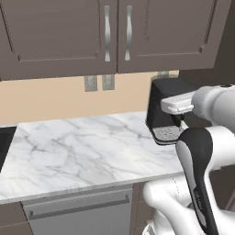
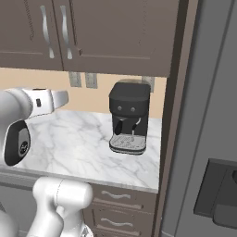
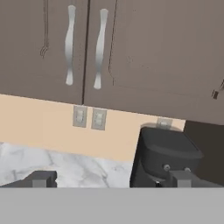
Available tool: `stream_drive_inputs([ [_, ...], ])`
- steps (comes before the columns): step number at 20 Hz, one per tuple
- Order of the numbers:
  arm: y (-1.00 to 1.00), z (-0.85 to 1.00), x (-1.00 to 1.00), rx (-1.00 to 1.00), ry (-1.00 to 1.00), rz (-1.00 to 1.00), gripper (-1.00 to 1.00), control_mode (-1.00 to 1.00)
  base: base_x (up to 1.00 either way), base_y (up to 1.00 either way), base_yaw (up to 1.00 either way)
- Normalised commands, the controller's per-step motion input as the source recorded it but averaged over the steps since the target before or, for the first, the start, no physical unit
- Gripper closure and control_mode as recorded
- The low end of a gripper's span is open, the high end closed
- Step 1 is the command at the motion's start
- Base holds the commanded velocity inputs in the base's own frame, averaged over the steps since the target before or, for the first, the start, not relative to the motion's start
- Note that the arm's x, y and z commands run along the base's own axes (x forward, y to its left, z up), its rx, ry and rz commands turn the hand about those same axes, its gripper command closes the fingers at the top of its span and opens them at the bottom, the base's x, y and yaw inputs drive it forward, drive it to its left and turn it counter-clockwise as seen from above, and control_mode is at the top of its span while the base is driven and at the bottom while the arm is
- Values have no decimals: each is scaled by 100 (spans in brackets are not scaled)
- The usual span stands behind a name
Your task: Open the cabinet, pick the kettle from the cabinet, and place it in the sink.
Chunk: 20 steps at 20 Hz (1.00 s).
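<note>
The cabinet hangs above and ahead of the gripper, both doors shut — its two curved silver handles meet at the centre seam. The gripper's jaws stand wide apart with nothing between them, held well short of the doors. Below the cabinet, two wall outlets sit on the beige backsplash. The black coffee machine stands on the marble tabletop, ahead and to the gripper's right — apart from it.
</note>
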Motion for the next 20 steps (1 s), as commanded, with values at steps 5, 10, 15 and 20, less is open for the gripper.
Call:
stream_drive_inputs([
  [5, 1, 24, -24, -2, -7, 0, -100, -100, 0, 0, 0],
  [10, 1, 28, -12, 0, -15, 1, -100, -100, 0, 0, 0],
  [15, 5, 10, 0, 1, -15, 3, -100, -100, 0, 0, 0],
  [20, 21, 7, 2, 2, -13, 2, -100, -100, 0, 0, 0],
])
